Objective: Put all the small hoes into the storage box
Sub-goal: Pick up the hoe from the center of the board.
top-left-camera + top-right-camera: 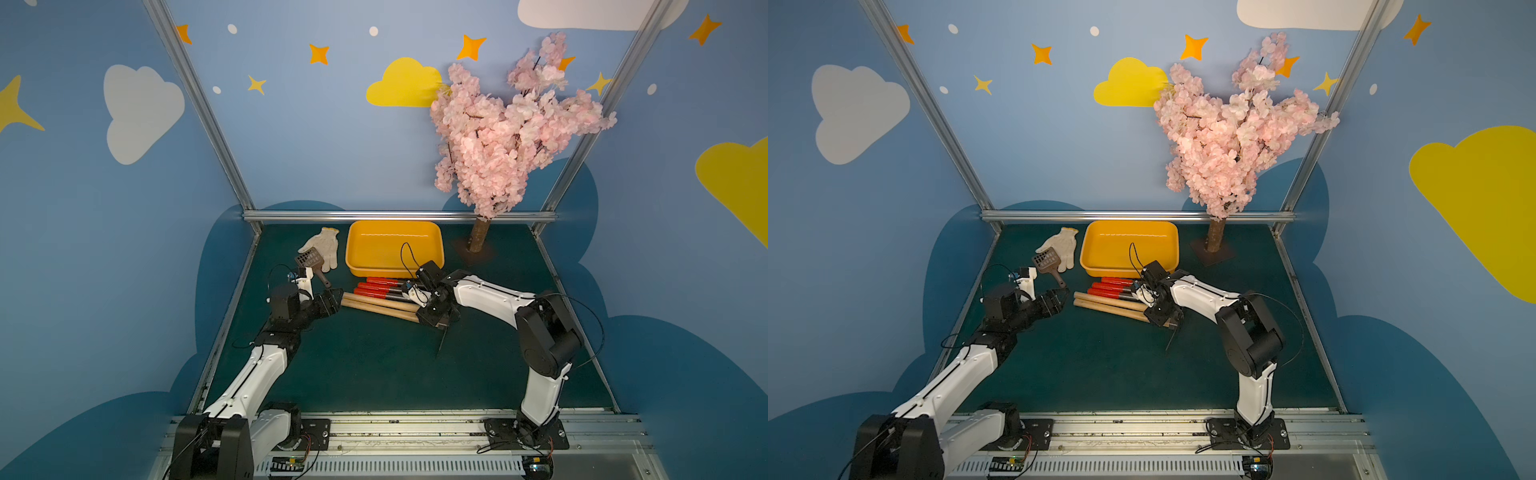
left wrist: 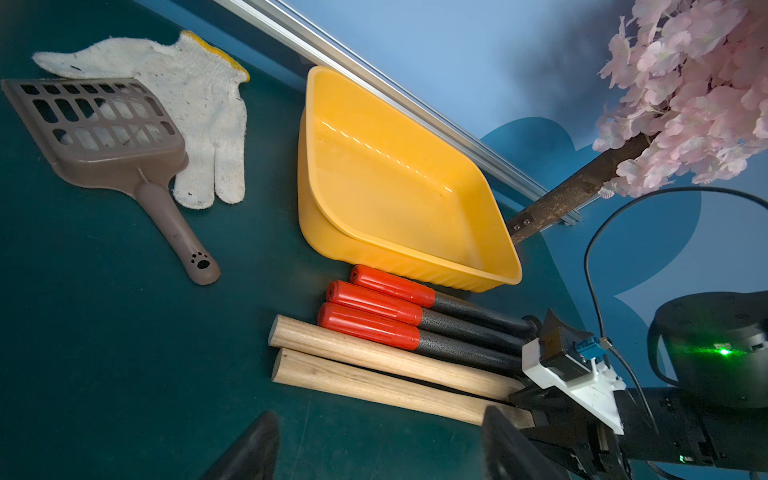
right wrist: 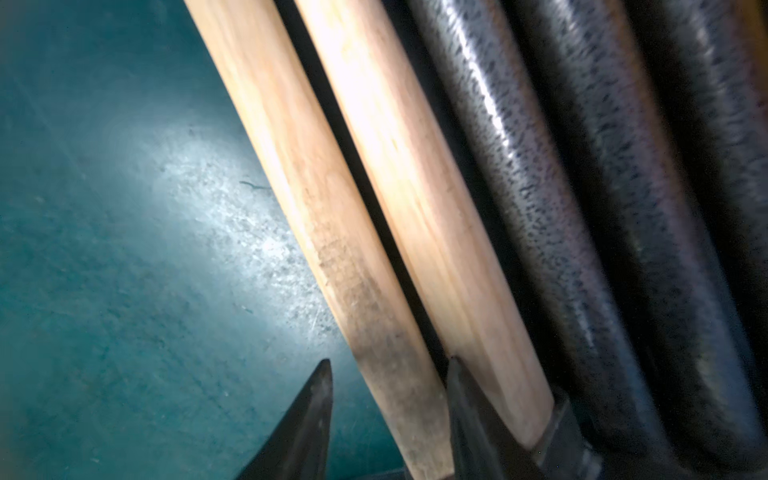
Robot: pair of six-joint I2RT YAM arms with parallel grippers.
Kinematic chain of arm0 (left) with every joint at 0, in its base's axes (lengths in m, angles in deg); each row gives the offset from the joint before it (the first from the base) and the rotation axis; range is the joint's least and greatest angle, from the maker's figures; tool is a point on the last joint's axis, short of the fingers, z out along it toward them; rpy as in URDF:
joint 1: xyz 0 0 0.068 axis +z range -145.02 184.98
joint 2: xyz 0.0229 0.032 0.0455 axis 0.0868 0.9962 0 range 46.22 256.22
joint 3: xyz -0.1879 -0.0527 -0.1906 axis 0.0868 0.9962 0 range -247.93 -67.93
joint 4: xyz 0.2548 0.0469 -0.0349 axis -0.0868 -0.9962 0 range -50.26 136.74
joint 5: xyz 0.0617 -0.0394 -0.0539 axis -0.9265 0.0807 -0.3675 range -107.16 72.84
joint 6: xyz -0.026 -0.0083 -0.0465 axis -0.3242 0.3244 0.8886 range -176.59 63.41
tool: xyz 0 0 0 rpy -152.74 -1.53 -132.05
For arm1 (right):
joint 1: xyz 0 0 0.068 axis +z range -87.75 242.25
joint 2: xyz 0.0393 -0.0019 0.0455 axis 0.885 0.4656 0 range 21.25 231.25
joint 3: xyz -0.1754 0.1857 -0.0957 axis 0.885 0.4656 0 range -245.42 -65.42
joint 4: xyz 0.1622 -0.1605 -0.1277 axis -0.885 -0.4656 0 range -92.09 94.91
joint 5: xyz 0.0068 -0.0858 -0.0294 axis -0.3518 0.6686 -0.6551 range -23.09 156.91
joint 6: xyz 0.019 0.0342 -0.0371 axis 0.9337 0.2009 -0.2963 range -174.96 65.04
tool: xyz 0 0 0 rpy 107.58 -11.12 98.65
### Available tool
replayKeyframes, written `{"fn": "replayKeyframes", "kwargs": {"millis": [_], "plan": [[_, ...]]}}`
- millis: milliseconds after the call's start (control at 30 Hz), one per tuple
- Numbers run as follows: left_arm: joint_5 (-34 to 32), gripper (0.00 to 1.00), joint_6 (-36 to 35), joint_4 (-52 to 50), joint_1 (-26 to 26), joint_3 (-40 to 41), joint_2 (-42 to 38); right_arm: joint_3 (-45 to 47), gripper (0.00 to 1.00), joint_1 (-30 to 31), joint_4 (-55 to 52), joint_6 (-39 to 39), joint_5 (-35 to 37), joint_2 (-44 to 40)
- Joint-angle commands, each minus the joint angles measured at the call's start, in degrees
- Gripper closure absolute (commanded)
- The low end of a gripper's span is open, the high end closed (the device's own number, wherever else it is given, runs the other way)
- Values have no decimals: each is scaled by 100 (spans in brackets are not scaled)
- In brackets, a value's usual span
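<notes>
My right gripper [image 3: 390, 415] has its 2 dark, pointed fingers [image 3: 307, 432] apart, straddling 1 of 2 round, pale wooden handles [image 3: 324, 232], the one farther from the box. One tip sits in the gap between the 2 handles. The other is just clear of the wood, with green mat [image 1: 374, 365] showing between.

My left gripper [image 2: 374, 451], at the bottom of its wrist frame, is spread wide and holds nothing.

Beside the wood lie 3 handles with smooth red grips [image 2: 374, 303] and black speckled shafts. Which of the 5 is the small hoe I cannot tell, because my right arm hides the heads.

The storage box [image 1: 392, 269], a shallow glossy yellow-orange tub, sits at the centre of a top view, just above the handles. Left of it lie a knitted white glove [image 2: 199, 104] and a brown slotted scoop [image 2: 104, 129].
</notes>
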Motion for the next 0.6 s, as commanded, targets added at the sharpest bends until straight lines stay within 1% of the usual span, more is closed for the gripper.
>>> {"fn": "replayKeyframes", "kwargs": {"millis": [0,233,333,400,500,567], "plan": [[47,23,-60,-46,-12,-131,34,-84,55,18,-212,123,-47,284],[46,23,-71,-89,-20,-146,-8,-582,53,0,-579,124,-150,758],[46,23,-67,-89,-21,-149,13,-764,55,-2,-817,87,-163,995],[61,23,-66,-90,-27,-166,33,-770,62,6,-856,80,-143,1036],[98,23,-42,-79,-25,-183,64,-683,78,-5,-798,61,-180,867],[149,23,-15,-55,-32,-183,77,-626,87,-12,-752,36,-195,678]]}}
